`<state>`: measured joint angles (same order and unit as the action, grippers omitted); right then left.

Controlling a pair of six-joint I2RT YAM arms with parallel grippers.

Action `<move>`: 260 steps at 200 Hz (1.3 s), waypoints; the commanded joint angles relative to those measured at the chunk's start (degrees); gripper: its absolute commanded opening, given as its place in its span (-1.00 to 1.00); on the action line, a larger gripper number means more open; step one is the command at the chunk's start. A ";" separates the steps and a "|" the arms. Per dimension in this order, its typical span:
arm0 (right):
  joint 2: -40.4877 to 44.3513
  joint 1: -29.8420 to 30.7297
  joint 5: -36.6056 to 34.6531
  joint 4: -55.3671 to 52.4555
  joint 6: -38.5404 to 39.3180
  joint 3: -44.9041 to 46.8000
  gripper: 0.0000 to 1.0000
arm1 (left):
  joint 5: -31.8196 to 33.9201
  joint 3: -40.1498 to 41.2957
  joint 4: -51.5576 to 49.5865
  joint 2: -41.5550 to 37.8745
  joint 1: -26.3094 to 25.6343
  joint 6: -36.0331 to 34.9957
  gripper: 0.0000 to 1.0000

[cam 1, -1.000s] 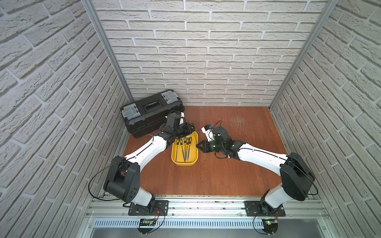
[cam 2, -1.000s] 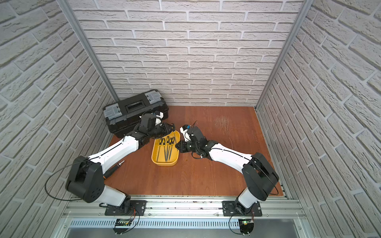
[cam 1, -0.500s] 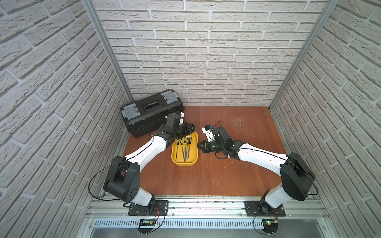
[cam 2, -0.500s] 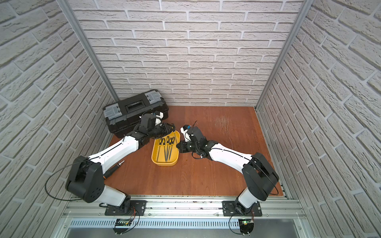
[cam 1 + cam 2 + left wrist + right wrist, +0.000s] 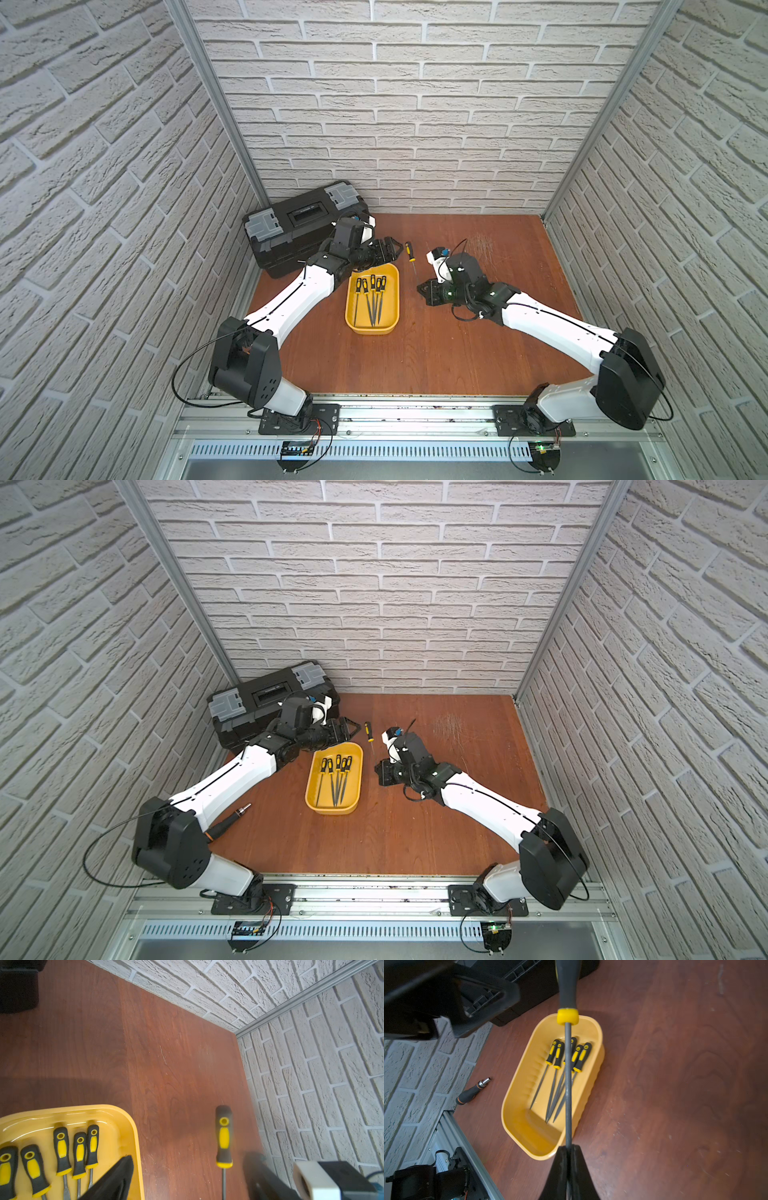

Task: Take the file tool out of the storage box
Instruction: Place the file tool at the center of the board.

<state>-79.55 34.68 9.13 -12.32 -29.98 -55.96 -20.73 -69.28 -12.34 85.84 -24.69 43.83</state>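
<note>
Right gripper: jaws closed tight on the tip end of the file tool; nothing else is in the grip. From there the file's long axis runs straight out from the fingertips toward the table's back edge, shaft first, handle farthest. In both top views the file is wholly outside the storage box, just off its far right corner, and appears to be held clear of the table. The right arm is therefore the carrying arm, and in my judgement any coming move depends on it alone. Left gripper: wide and empty. In the left wrist view the file's handle shows between its spread fingers, touching neither. The shaft is slender, grey, matt steel. The handle is black and looks rubbery, with a yellow inlay, a yellow collar and a ringed hole near the butt. The storage box is shallow, glossy yellow plastic with rounded corners and a ribbed inner wall. It sits left of the table's middle and holds five more files of the same pattern, handles toward the back edge. The table is red-brown wood-grain board. A black toolbox with grey latches occupies the back left corner. A black driver handle with a metal socket lies near the left edge.
</note>
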 commanded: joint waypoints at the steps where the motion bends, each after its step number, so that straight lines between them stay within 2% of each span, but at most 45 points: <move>1: 4.16 -3.09 -4.50 -5.10 3.58 3.16 -0.94 | 0.27 -3.05 -8.25 -0.32 0.67 -6.10 0.86; 23: 8.20 -7.52 -6.99 -9.08 5.79 6.02 -0.94 | 0.94 -4.03 -11.82 -0.50 0.69 -8.31 0.97; 48: 11.59 -11.27 -15.74 -16.51 8.65 7.20 -0.94 | 1.40 -3.81 -13.90 -0.48 0.71 -9.71 0.97; 88: 13.28 -16.37 -16.70 -18.36 10.70 9.67 -0.94 | 0.21 -2.58 -13.59 -0.24 0.69 -10.58 0.97; 161: 7.65 -22.45 -18.85 -17.02 13.83 12.18 -0.95 | 1.85 0.64 -12.88 -1.35 -0.71 -11.92 0.97; 227: 0.45 -26.62 -13.36 -17.33 16.49 9.38 -0.94 | 3.48 2.21 -15.23 -1.60 -1.08 -14.38 0.97; 260: -4.38 -26.94 -12.92 -17.74 17.53 7.41 -0.94 | 4.17 3.03 -15.72 -1.62 -1.06 -14.66 0.97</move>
<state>-81.67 8.19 -5.08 -30.83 -14.17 -46.24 -17.61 -67.48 -27.53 85.67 -25.54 30.55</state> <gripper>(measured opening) 0.076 0.984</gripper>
